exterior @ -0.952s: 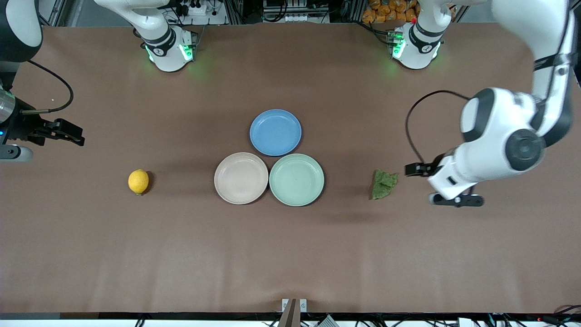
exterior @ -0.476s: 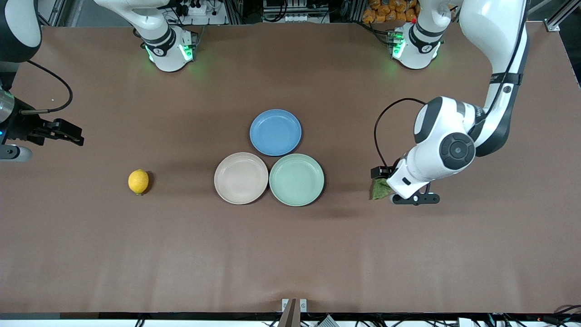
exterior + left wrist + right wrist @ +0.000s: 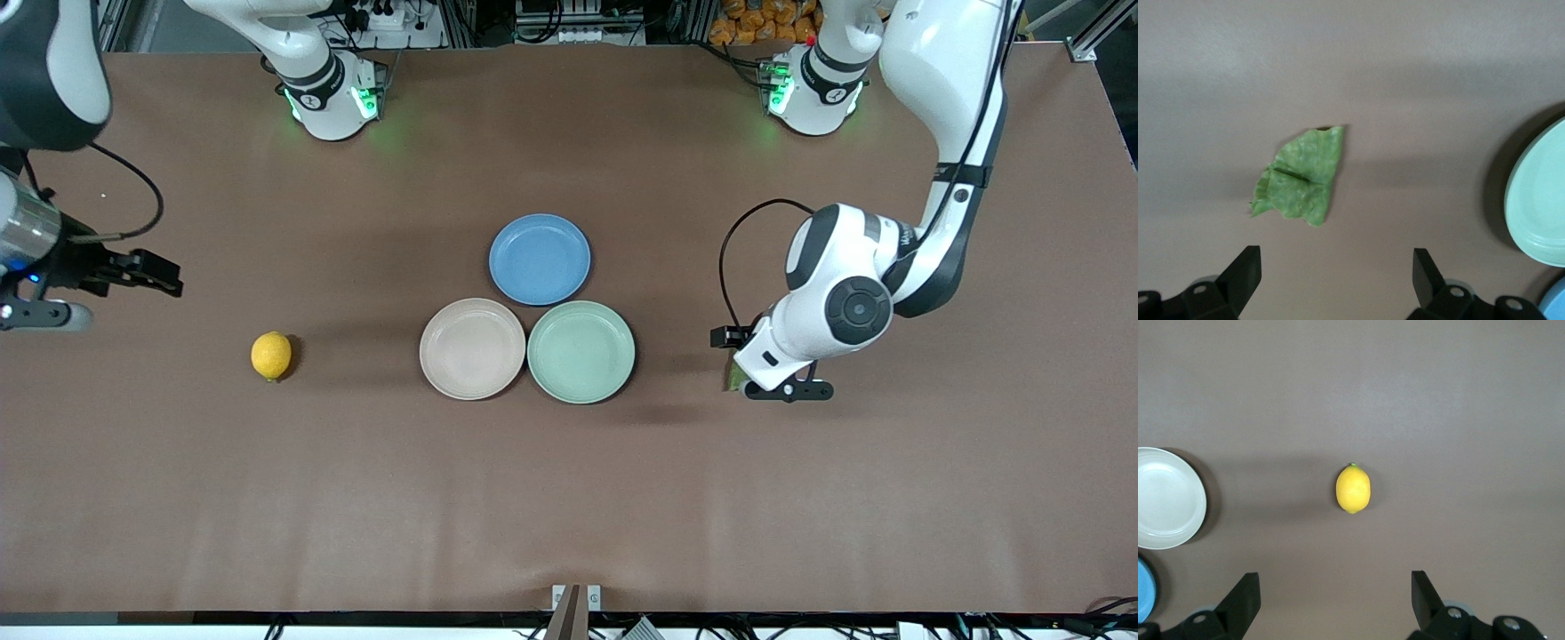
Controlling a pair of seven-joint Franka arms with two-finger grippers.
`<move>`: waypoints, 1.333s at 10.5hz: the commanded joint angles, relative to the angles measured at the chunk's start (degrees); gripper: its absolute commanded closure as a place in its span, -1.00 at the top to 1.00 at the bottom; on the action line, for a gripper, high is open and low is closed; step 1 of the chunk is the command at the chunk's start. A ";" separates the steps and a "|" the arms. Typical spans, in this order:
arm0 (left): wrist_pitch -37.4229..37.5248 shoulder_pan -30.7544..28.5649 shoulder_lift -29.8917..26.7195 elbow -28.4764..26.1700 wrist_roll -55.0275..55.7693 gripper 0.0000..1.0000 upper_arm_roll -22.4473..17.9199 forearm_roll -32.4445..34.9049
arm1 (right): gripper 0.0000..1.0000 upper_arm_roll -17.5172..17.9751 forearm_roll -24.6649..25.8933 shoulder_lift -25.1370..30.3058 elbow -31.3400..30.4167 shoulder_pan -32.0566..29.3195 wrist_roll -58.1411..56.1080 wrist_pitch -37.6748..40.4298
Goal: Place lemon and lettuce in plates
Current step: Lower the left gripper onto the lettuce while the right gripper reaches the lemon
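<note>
Left end effector [image 3: 1331, 283] over the lettuce [image 3: 1300, 178], fingers spread wide, nothing pinched. Right end effector [image 3: 1331, 603] spread too, up over the desk [image 3: 569, 498] near the lemon [image 3: 271, 356]. Beige plate [image 3: 472, 348] and mint plate [image 3: 581, 351] touching, between lemon and lettuce.

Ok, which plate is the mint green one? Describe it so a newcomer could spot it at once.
Three plates sit clustered mid-table. The mint green plate is one of the two nearer the front camera, touching the beige-pink plate and lying toward the left arm's end. The blue plate lies farther back.
</note>
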State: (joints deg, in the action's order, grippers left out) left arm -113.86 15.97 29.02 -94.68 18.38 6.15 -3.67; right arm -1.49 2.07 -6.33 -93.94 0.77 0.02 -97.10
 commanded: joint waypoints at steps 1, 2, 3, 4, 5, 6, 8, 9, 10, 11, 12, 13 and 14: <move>-0.66 0.64 3.66 0.64 0.61 1.00 -0.43 5.33 | 1.00 0.08 -0.40 0.61 -8.95 -0.07 0.07 -9.39; -0.66 0.64 3.94 0.81 0.78 1.00 -0.43 5.52 | 1.00 0.00 -0.40 0.35 -12.38 -0.24 0.07 -13.69; -0.66 0.64 4.29 0.81 0.78 1.00 -0.43 5.43 | 1.00 0.00 -0.40 0.09 -14.76 -0.24 -0.02 -16.69; -0.57 0.73 5.25 0.90 0.78 1.00 -0.43 5.52 | 1.00 -0.09 -0.22 -0.17 -16.70 -0.33 -0.02 -19.33; -0.66 0.73 5.87 0.90 0.78 1.00 -0.43 5.52 | 1.00 -0.09 -0.22 -0.96 -18.54 -0.85 -0.11 -22.23; -0.66 0.73 6.31 1.08 0.70 1.00 -0.43 5.61 | 1.00 -0.09 -0.22 -1.75 -19.96 -1.12 -0.71 -24.78; -0.66 0.73 6.93 0.99 -0.09 1.00 -0.43 6.30 | 1.00 -0.09 -0.13 -3.68 -22.33 -1.03 -1.34 -29.79; -0.66 0.64 7.89 0.99 -0.18 1.00 -0.43 7.09 | 1.00 -0.09 -0.05 -5.08 -23.82 -1.03 -1.42 -32.95; -0.66 0.73 8.77 0.90 -0.18 1.00 -0.43 8.41 | 1.00 -0.09 0.22 -6.84 -25.49 -0.95 -1.60 -37.07; -0.57 0.73 9.12 0.90 -0.18 1.00 -0.43 9.29 | 1.00 -0.09 0.22 -8.60 -26.20 -1.12 -2.04 -39.46; -0.66 0.64 9.13 0.90 -0.36 1.00 -0.43 9.30 | 1.00 -0.09 0.31 -10.18 -26.56 -1.12 -2.74 -41.14; -0.66 0.64 9.39 0.99 -0.45 1.00 -0.43 9.30 | 1.00 -0.09 0.31 -12.28 -26.65 -1.38 -4.40 -43.16; -0.74 0.55 9.57 0.99 -0.97 1.00 -0.43 9.39 | 1.00 -0.09 0.31 -13.96 -26.74 -1.99 -5.72 -45.18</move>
State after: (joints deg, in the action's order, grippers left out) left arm -114.54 16.37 38.05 -94.55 18.14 5.84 4.17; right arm -1.90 2.10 -16.98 -120.48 0.21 -2.47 -138.33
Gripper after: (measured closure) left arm 0.000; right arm 0.000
